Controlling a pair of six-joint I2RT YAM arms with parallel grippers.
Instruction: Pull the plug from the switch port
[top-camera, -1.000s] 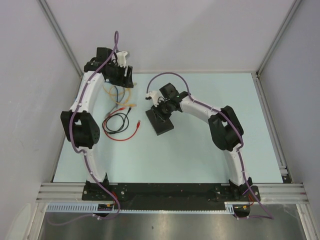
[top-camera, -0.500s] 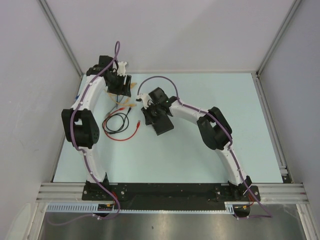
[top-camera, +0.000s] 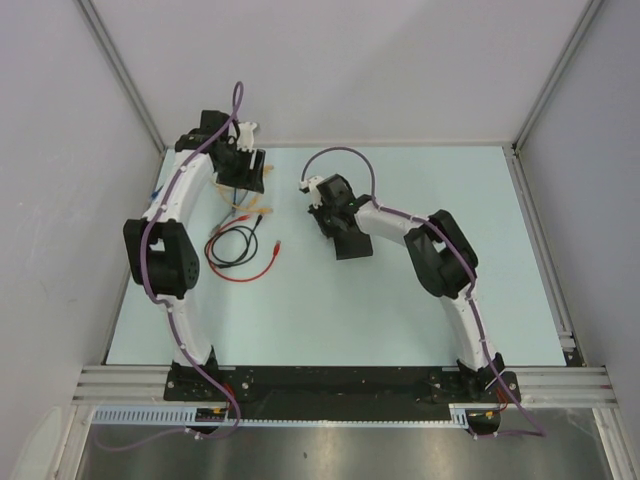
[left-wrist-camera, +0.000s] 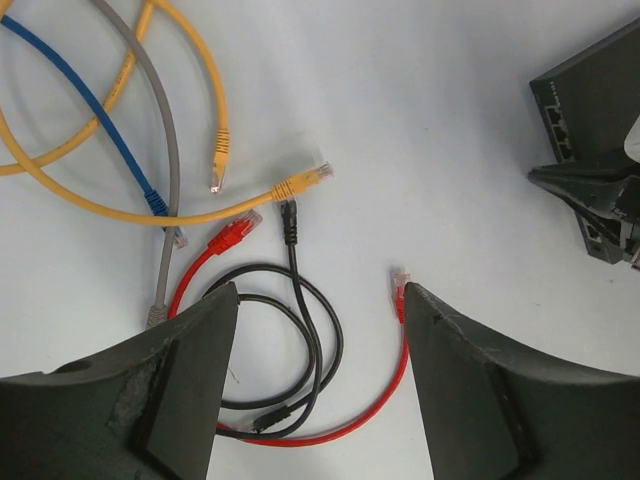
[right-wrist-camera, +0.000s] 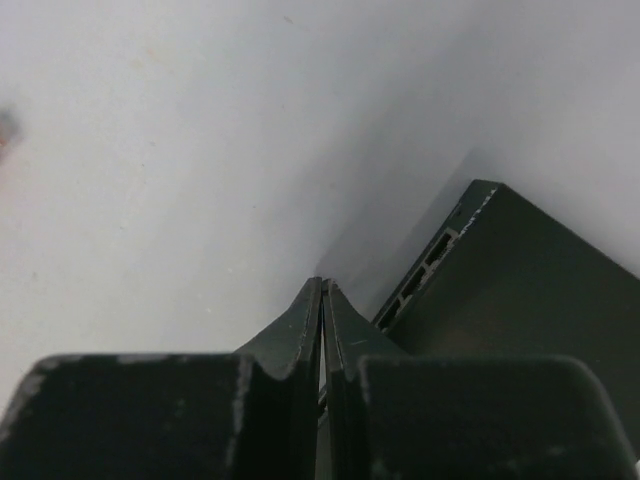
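The flat black switch box lies mid-table; it also shows in the left wrist view and the right wrist view. Its port sockets face my right gripper, and no plug shows in them. My right gripper is shut and empty, tips low beside the box's port edge. My left gripper is open and empty above loose cables. A red cable lies there with a free plug.
A coiled black cable, yellow cables, a blue cable and a grey cable lie loose at the table's back left. Grey walls enclose the pale table at the back and sides.
My right gripper swung left, then back right and a little farther away. The black box has shifted right and turned. The left arm has barely moved.
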